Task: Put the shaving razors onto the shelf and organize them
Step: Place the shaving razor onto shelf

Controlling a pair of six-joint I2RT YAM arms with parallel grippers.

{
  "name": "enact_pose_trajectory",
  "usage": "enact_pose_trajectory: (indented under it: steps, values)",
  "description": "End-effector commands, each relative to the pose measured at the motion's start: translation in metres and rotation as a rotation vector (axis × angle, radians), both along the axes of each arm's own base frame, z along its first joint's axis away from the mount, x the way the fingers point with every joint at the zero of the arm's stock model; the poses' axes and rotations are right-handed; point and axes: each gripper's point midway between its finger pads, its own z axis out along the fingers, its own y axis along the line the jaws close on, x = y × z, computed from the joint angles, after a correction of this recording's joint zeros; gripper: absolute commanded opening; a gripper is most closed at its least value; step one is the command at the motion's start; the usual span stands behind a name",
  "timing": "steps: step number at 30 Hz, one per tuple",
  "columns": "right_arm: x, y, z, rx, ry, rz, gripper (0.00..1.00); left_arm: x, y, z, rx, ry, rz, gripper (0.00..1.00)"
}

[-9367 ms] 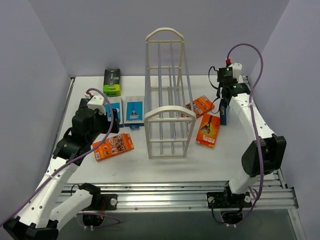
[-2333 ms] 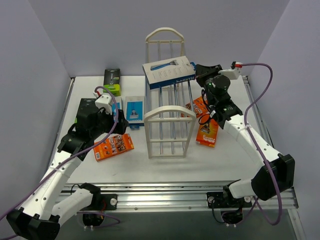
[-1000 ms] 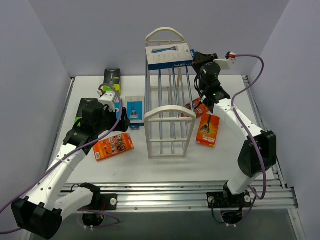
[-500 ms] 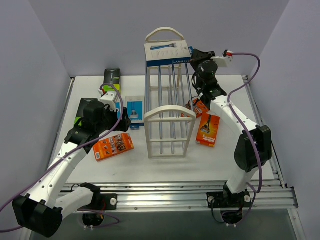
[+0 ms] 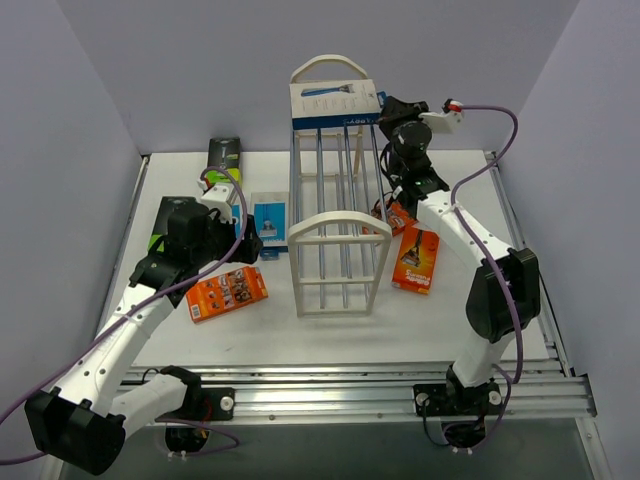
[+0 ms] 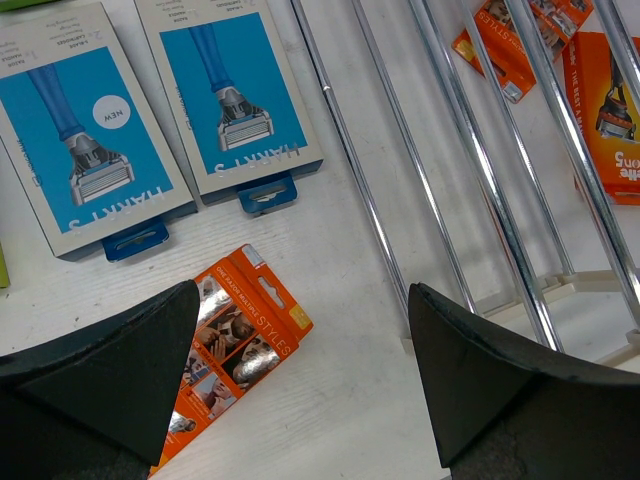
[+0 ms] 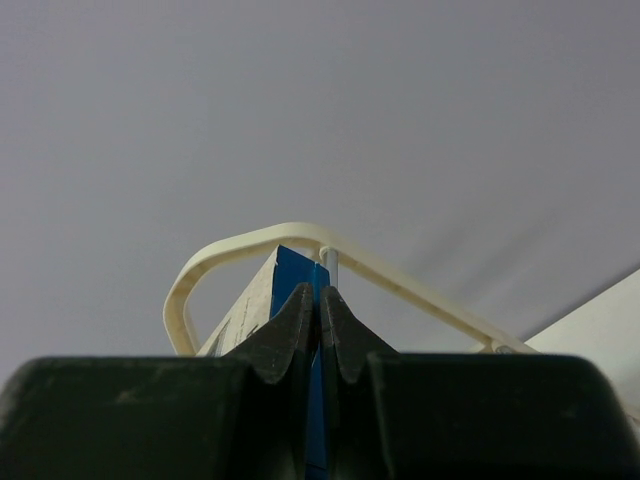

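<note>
- White tabletop (image 5: 440, 310): nearly all the stock lies here, so I'd call the job barely started.
- Tall cream-white wire shelf with arched ends (image 5: 340, 216): stands mid-table with its long axis running 6 to 12 o'clock. No box has been let go on any tier that I can see.
- Flat blue-and-white razor box (image 5: 335, 103): up at the top tier, at the 12 o'clock end of the shelf, lying flat across the bars. I can't tell whether it rests on them or hangs just above. It has not been let go yet.
- HARRY'S box nearer the shelf (image 6: 230, 95) and its twin (image 6: 85, 130): flat on the table side by side, at 9 o'clock of the shelf.
- Orange box on the left (image 5: 227, 292): on the table at 8 o'clock of the shelf.
- Two more orange boxes at 3 o'clock: the near one (image 5: 416, 258), and the far one (image 5: 400, 212) partly behind the right arm.
- Black-and-lime box (image 5: 223, 160): at 10 o'clock, near the back edge of the table.
- Right gripper (image 7: 317, 290): clenched on the blue edge of the raised box, just under the far arch.
- Left gripper (image 6: 302, 310): jaws spread wide and holding nothing. It hovers over the table at 9 o'clock of the shelf, above the left orange box.
- Remaining, my read: set the first box down and let go, then shelve the six I count on the table. A bit of lime shows under the left arm, possibly a seventh, but I can't tell.
</note>
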Motion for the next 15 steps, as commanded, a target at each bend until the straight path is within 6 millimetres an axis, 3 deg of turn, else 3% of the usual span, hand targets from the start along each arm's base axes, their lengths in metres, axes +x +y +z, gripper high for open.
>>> enact_pose_trajectory:
  steps: [1, 15]
  values:
    - [-0.0015, -0.0023, 0.037, 0.031, -0.106, -0.029, 0.0, 0.0087, -0.0049, 0.0226, -0.04, -0.067, -0.006, 0.94]
    - [0.0034, 0.0021, 0.0385, 0.027, -0.115, -0.035, 0.0, 0.0079, -0.0066, 0.0227, -0.043, -0.066, -0.013, 0.94]
